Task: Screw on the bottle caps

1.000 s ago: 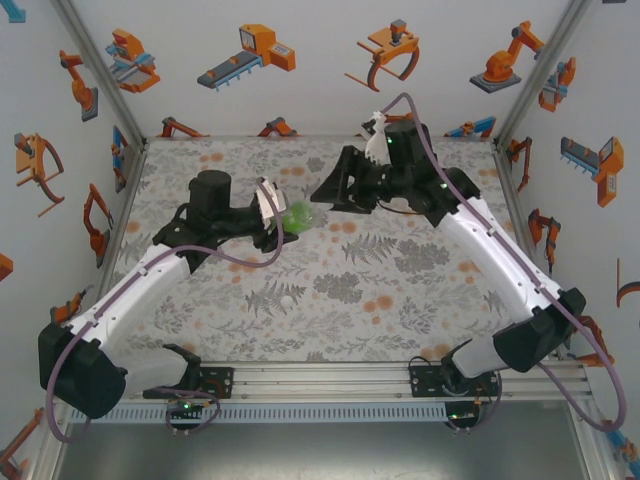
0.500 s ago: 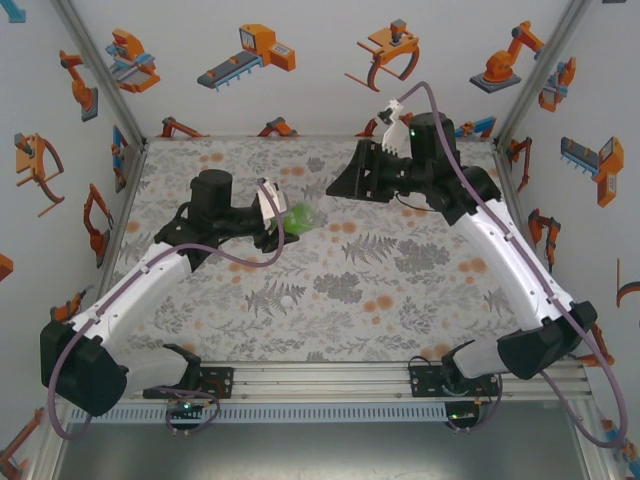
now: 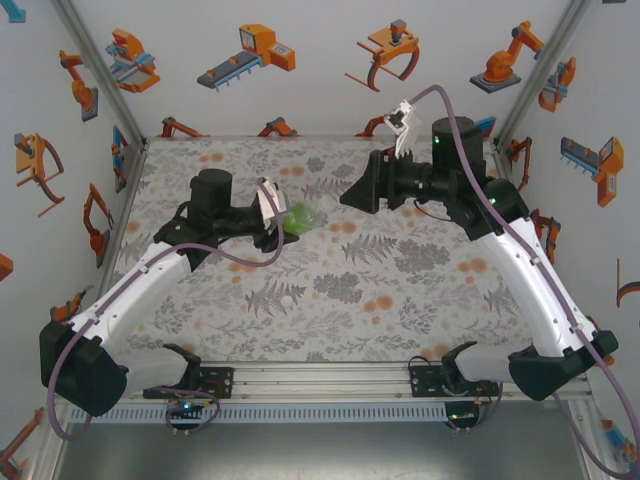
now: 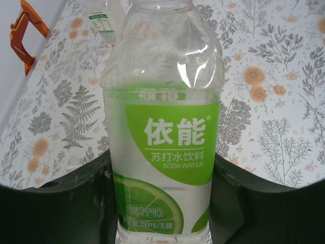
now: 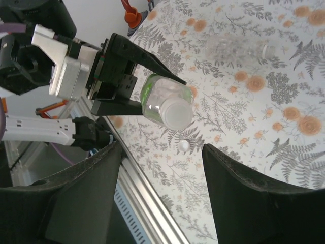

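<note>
Gripping the green bottle (image 4: 165, 137) round its label, our L claw (image 4: 162, 156) is clamped tight w/ a finger on each side. It holds the bottle tilted, off the table (image 3: 400, 290), left of centre in top view. R wrist view shows a white cap (image 5: 177, 116) on its neck; we can't tell if it's screwed down. Our R claw (image 5: 161, 148) stands wide w/ nothing btwn the fingers, raised toward the back right and facing the bottle's cap end, well apart from it. A loose cap (image 5: 184, 146), also white, lies on the table nearer the arm bases. A clear bottle (image 5: 238, 48) lies on its side further off.
</note>
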Motion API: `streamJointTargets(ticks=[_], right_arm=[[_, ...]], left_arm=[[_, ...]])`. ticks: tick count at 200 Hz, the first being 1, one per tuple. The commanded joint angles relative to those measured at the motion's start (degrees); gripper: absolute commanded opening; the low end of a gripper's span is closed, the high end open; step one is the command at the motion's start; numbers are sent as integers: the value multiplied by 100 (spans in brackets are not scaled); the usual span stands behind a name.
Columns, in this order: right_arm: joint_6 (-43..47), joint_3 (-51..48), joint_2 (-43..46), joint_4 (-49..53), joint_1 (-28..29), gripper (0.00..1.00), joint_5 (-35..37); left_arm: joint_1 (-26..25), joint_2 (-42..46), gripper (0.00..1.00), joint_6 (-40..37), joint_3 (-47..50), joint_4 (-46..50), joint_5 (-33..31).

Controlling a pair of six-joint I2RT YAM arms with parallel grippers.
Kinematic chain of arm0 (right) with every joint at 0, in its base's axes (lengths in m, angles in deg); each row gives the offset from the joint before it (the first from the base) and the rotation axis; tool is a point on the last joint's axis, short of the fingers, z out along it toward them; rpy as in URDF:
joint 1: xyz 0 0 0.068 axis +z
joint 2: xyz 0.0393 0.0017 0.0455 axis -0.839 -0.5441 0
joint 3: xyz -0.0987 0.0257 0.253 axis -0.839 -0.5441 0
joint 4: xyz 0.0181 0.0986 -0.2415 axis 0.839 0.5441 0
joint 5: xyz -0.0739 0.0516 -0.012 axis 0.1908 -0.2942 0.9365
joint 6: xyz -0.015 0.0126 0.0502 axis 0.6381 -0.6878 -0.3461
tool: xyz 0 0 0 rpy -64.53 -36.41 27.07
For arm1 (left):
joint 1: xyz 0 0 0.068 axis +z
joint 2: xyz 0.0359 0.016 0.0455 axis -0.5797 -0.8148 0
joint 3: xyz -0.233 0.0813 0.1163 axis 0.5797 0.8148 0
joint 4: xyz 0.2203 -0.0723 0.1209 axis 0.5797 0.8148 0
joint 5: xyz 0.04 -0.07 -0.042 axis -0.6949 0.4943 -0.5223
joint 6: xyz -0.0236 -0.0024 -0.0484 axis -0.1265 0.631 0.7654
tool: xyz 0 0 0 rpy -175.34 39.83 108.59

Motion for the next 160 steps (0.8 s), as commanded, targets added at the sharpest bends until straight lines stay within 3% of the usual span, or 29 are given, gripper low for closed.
streamJointTargets(ticks=[1,63,122,141,160], right_arm=[[591,-44,76,-45,-3,60,-218],[1829,-367,345,-141,-4,59,-679],[4071,-239,452,769,-4,59,-1719],[4706,-342,502,734,1,50,-2032],[4788,-511,526,270,13,50,-2274]], left_arm=[[-41,99,0,61,-38,-132,179],[-60,65,0,37,-60,-63,285],[-111,157,0,-308,-234,626,661],[-131,177,0,-385,-322,855,821],[-186,197,0,-460,-357,1038,911]])
